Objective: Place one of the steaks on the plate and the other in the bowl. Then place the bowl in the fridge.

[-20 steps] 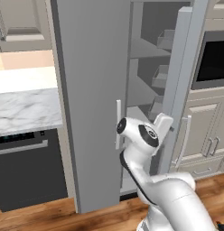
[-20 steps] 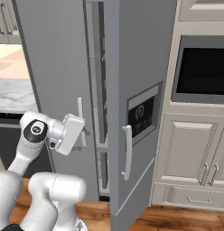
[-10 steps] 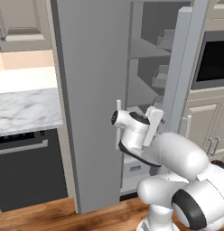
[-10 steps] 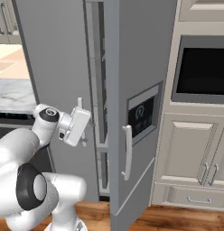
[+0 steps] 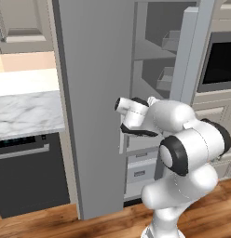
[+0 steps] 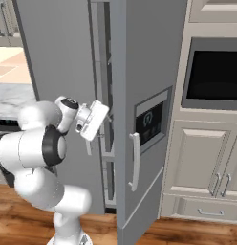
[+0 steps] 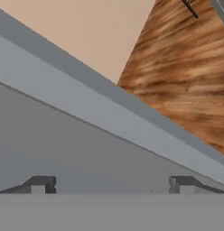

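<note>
**Empty hand at the fridge door's edge, compartment ajar**

The fridge [image 5: 96,93] takes up the middle of the left base view, its left door shut as a broad grey slab and the right door [image 6: 139,95] (the one with the dispenser panel) standing open at an angle in the centre of the right base view. The hand [image 6: 94,119] sits centre-left in that view, just beside the inner edge of the left door and level with the dispenser. In the hand view its two dark fingertips [image 7: 41,184] stand wide apart at the bottom with nothing between them, looking along a grey door surface with wood floor [image 7: 186,67] in the upper right.

From the hand, the fridge interior lies just to the right in the right base view, through the narrow dark gap between the doors. The door edge runs vertically, and so does the slim light handle [image 6: 134,160] on the right door, lower centre.

Inside, at the upper right of the left base view, grey shelves [image 5: 154,51] and door bins [image 5: 171,41] look bare as far as they can be seen; the lower drawers [image 5: 138,169] are shut. The marble countertop [image 5: 24,109] lies at the left.

My judgement: the doors are being worked on, and the steaks remain to be handled.
</note>
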Controlling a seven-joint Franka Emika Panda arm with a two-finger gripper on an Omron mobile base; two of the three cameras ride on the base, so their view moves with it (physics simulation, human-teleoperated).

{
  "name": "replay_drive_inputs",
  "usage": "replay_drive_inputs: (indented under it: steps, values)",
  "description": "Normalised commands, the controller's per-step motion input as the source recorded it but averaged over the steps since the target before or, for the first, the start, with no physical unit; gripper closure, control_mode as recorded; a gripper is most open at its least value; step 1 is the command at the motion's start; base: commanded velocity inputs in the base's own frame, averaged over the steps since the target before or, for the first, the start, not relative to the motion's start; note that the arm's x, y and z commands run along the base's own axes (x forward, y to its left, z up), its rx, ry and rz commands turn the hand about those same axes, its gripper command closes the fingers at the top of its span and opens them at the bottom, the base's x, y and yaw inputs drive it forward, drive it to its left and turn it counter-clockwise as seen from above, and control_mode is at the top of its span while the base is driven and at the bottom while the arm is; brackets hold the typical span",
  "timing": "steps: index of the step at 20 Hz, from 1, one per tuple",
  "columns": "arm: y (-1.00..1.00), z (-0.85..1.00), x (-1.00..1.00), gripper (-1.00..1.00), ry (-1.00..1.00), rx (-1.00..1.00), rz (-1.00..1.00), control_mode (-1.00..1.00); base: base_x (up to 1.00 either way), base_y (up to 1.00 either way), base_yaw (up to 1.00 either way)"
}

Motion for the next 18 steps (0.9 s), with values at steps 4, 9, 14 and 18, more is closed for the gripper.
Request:
replay_drive_inputs:
  steps: [4,9,14,18]
  values:
    - [-0.27,0.00,0.20,-1.00,0.32,0.01,0.13,-1.00,0.00,0.00,0.00]
    - [-0.18,-0.12,0.00,-1.00,0.18,0.01,0.13,-1.00,0.00,0.00,0.00]
    - [0.00,-0.34,0.01,-1.00,0.00,0.00,0.13,-1.00,0.00,0.00,0.00]
    - [0.05,-0.17,0.19,-1.00,-0.02,0.00,0.11,-1.00,0.00,0.00,0.00]
